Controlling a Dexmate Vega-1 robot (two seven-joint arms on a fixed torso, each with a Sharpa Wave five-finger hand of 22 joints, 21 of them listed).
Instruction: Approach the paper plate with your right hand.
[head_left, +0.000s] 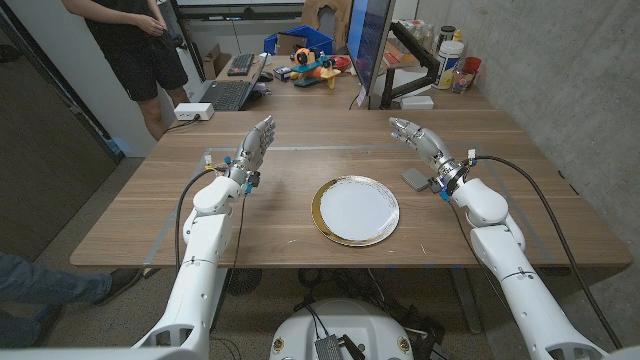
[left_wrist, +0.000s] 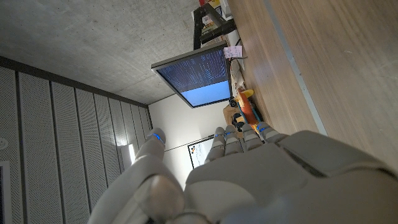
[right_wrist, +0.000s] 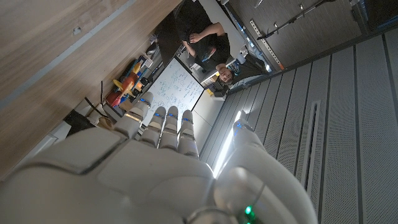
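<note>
A white paper plate (head_left: 355, 210) with a gold rim lies on the wooden table (head_left: 290, 230), near its front middle. My right hand (head_left: 420, 143) hovers above the table to the right of and behind the plate, apart from it, fingers straight and spread, holding nothing. My left hand (head_left: 255, 147) is raised on the far left side, fingers extended and apart, holding nothing. The right wrist view shows the palm of the right hand (right_wrist: 155, 168) with fingers reaching out; the left wrist view shows the palm of the left hand (left_wrist: 249, 180).
A small grey flat object (head_left: 416, 180) lies on the table just under my right wrist. A monitor (head_left: 368, 45) stands behind the table, with a desk of toys and a keyboard (head_left: 225, 95) further back. A person (head_left: 135, 45) stands at the back left.
</note>
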